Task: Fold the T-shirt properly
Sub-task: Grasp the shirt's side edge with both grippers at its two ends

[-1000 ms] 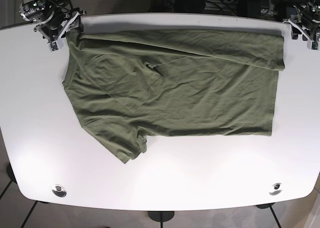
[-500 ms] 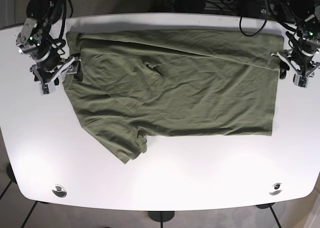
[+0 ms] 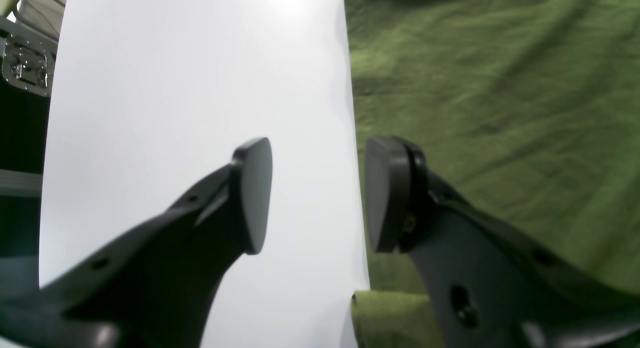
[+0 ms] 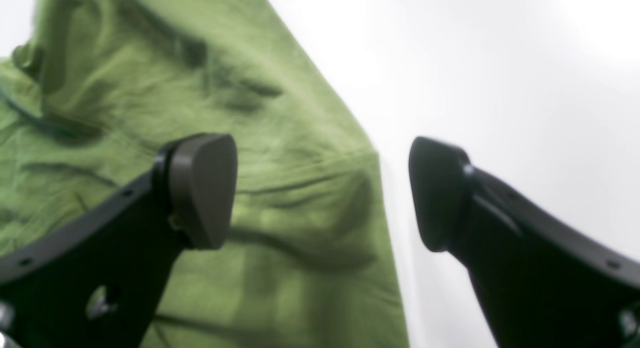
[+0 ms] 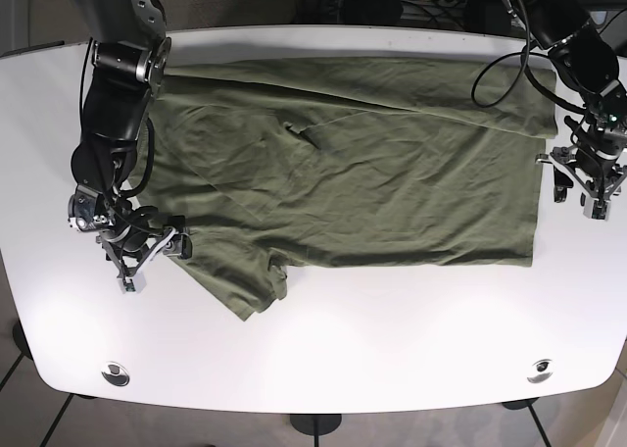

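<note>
Both sets of jaws are gaping, holding nothing. The right gripper [image 5: 147, 254] is straddling the shirt's sleeve edge; the left gripper [image 5: 576, 183] is hovering beside the hem. A second ago both arms were at the table's [image 5: 323, 359] far corners; they are now nearer its front, likely reaching for the next fold. The T-shirt [image 5: 343, 173] is lying spread flat, far edge already folded over.
</note>
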